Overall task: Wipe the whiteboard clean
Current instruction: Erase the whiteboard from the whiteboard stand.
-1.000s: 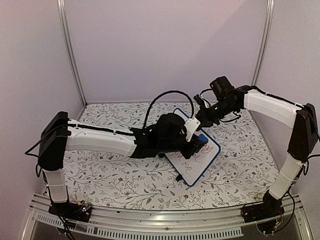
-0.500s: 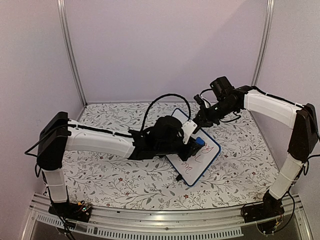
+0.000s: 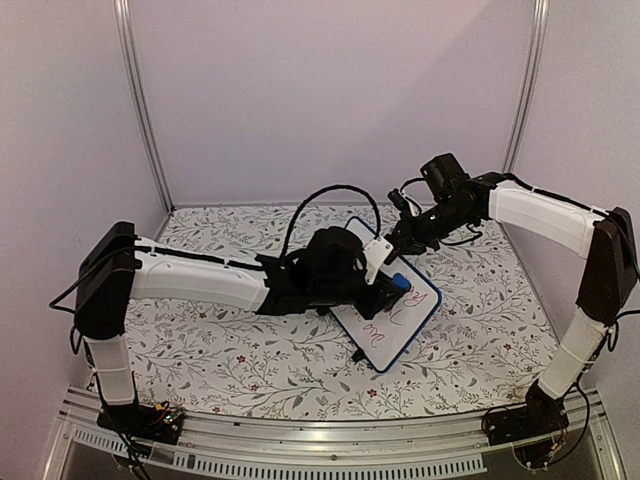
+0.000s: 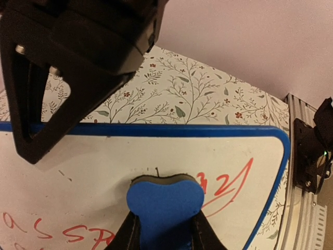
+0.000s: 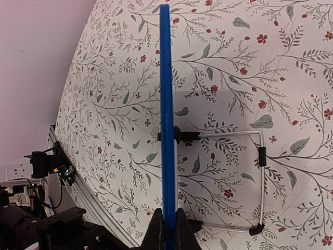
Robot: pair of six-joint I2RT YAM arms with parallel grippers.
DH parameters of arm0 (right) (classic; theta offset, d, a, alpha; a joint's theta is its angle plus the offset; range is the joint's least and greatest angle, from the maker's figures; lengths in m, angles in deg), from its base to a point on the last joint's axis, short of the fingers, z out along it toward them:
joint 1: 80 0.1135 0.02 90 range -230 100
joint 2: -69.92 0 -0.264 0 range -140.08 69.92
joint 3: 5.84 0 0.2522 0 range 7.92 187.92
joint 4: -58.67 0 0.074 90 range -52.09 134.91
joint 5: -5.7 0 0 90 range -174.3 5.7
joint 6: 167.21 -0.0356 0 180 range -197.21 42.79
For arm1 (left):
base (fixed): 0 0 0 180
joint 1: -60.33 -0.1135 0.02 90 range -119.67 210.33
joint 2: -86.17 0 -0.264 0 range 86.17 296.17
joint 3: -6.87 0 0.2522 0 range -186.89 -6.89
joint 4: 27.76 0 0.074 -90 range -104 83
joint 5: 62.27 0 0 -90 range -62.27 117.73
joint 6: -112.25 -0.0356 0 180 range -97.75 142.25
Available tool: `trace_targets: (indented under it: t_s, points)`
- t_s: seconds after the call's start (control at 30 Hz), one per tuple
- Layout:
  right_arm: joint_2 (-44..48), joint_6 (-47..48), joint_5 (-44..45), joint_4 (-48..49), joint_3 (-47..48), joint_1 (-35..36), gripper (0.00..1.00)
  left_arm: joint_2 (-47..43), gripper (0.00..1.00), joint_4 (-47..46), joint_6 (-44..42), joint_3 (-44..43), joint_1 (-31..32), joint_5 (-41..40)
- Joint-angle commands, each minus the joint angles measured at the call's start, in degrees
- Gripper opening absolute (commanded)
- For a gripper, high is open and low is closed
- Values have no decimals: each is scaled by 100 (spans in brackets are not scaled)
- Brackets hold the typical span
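The whiteboard (image 3: pixel 398 330) leans tilted on the table, blue-framed, with red handwriting (image 4: pixel 229 187) on its face. My left gripper (image 3: pixel 392 290) is shut on a blue eraser block (image 4: pixel 165 200), whose dark felt side presses on the white surface (image 4: pixel 104 161) just left of the red marks. More red letters (image 4: pixel 47 229) run at the lower left. My right gripper (image 3: pixel 402 237) is shut on the board's upper edge. In the right wrist view the blue frame (image 5: pixel 165 104) runs edge-on between the fingertips of the right gripper (image 5: pixel 166 224). Both black fingers show against the frame.
The board's wire stand (image 5: pixel 260 172) with small black feet rests on the floral tablecloth (image 3: pixel 250 360) behind it. Pale walls and metal posts (image 3: pixel 140 110) enclose the table. A metal rail (image 3: pixel 330 455) runs along the near edge between the arm bases.
My left gripper has slid the eraser a little down and toward the near side of the board. The right arm and the board have stayed put.
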Motion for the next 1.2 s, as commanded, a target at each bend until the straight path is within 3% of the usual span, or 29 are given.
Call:
trace_targets:
  t_s: [0.0,0.33,0.83,1.17]
  points:
    - [-35,-101,-138,-87,-170,178,0,32,0,-33,173,226,-70,61]
    - [-36,-75,-130,-93,-143,178,0,-161,0,-94,190,660,-84,-23]
    - [-12,-99,-142,-64,-161,178,0,215,0,35,4,-510,-175,26]
    - [-3,-127,-150,-18,-202,178,0,-165,0,-352,257,633,-171,188]
